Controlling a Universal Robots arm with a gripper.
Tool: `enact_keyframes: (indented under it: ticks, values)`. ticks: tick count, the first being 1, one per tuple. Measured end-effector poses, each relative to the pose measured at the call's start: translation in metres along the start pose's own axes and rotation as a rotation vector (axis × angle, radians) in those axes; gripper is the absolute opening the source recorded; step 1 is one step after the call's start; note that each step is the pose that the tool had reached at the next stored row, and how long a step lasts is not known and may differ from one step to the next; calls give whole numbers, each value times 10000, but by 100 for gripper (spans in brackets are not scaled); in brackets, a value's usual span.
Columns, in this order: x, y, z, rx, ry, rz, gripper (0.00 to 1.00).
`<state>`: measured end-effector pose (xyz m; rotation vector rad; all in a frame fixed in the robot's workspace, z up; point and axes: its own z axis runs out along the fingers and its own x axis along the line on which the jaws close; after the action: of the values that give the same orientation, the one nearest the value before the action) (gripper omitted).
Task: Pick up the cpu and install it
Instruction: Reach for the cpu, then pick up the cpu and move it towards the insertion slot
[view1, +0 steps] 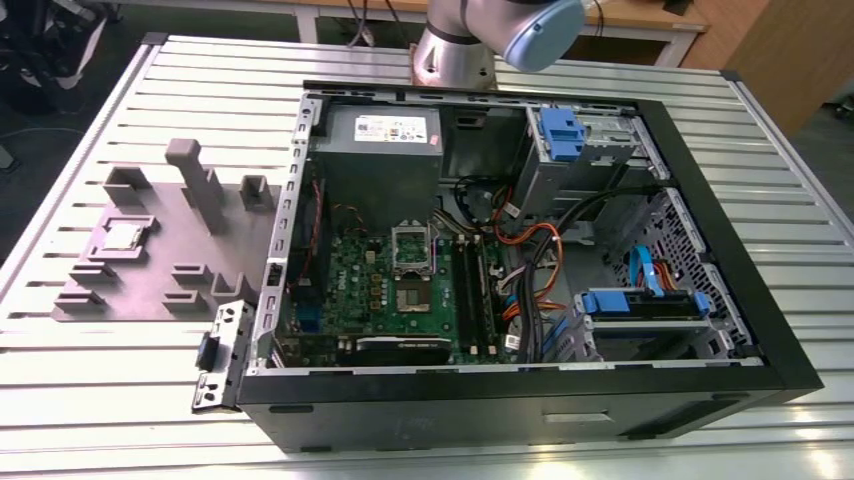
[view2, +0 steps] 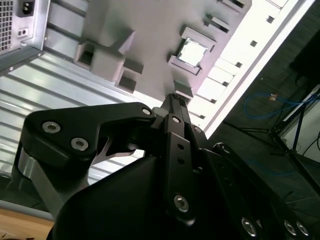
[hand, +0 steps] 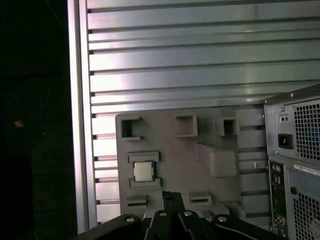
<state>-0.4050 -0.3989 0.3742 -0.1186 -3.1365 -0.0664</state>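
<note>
The cpu (view1: 124, 235) is a small square chip with a silver-grey top. It lies in a recess of the grey fixture plate (view1: 160, 285), at the exterior view's left, outside the computer case. Both wrist views look down on it: cpu (hand: 143, 171), cpu (view2: 192, 52). My gripper (hand: 172, 198) hangs well above the plate, close to the cpu's recess, with its black fingers together and nothing between them; in the second wrist view the gripper (view2: 175, 98) tip points toward the plate. The green motherboard (view1: 380, 285) with its silver socket frame (view1: 411, 248) lies inside the case.
The open black computer case (view1: 747, 300) fills the middle of the slatted metal table (view1: 80, 400). Inside it are a power supply (view1: 380, 140), orange and black cables (view1: 534, 250) and blue drive brackets (view1: 641, 305). Grey blocks (view1: 200, 185) rise from the fixture plate. The arm's base (view1: 454, 55) stands behind the case.
</note>
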Motion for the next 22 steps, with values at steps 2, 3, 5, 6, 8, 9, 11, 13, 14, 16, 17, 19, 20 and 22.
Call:
enact_keyframes:
  ticks: [2,3,5,6,8,9,11,13,14,16,17,19,20,22]
  values:
    - [89,-8,35,0,0,-1,11]
    - [138,-13,54,0,0,-1,11]
    - [228,-21,90,-1,0,-2,11]
    - [272,-26,108,0,2,-2,11]
    - [359,-33,145,-1,1,-2,11]
    - [389,-36,164,-1,2,-2,11]
    - [402,-39,179,0,5,-4,11]
    - [403,-38,179,0,6,-5,11]
    - [403,-38,179,0,6,-5,11]
    - [403,-38,179,0,6,-6,11]
    - [403,-38,179,0,7,-6,11]
    - [403,-38,179,0,6,-6,11]
    - [403,-38,179,1,7,-6,11]
    - [403,-38,179,0,6,-7,11]
